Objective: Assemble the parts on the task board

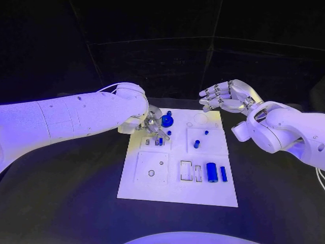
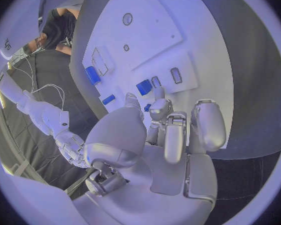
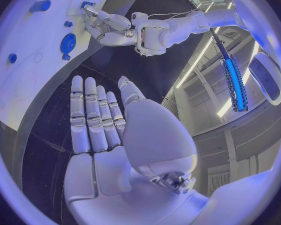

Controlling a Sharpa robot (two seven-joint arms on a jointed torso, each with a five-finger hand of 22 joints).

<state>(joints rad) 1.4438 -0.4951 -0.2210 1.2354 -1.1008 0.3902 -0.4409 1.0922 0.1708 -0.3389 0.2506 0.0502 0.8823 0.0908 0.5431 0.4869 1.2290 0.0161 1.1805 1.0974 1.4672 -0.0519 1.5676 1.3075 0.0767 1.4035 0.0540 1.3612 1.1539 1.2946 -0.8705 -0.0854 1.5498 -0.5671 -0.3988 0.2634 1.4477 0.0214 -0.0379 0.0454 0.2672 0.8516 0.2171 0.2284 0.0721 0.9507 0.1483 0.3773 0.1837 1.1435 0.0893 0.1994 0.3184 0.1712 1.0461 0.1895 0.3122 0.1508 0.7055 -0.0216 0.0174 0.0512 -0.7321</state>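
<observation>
The white task board (image 1: pixel 152 185) lies in the middle of the table. My left hand (image 1: pixel 154 127) hovers over its far left part, fingers pointing down, the tips right by a small blue block (image 1: pixel 159 142) that sits in a slot (image 2: pixel 144 87). Nothing shows between those fingers (image 2: pixel 178 130). Beside the left hand stand a blue disc (image 1: pixel 167 120) and a small blue peg (image 1: pixel 169 132). My right hand (image 1: pixel 228 96) is raised beyond the board's far right corner, fingers apart and empty (image 3: pixel 93 115).
More blue parts stand on the board: two pegs (image 1: pixel 196 144) (image 1: pixel 205 132) mid-right, a thick cylinder (image 1: pixel 212 173) and a thin bar (image 1: pixel 223 174) near right. Empty rectangular slots (image 1: pixel 186 171) and a square plate with holes (image 1: pixel 152 169) lie nearer me.
</observation>
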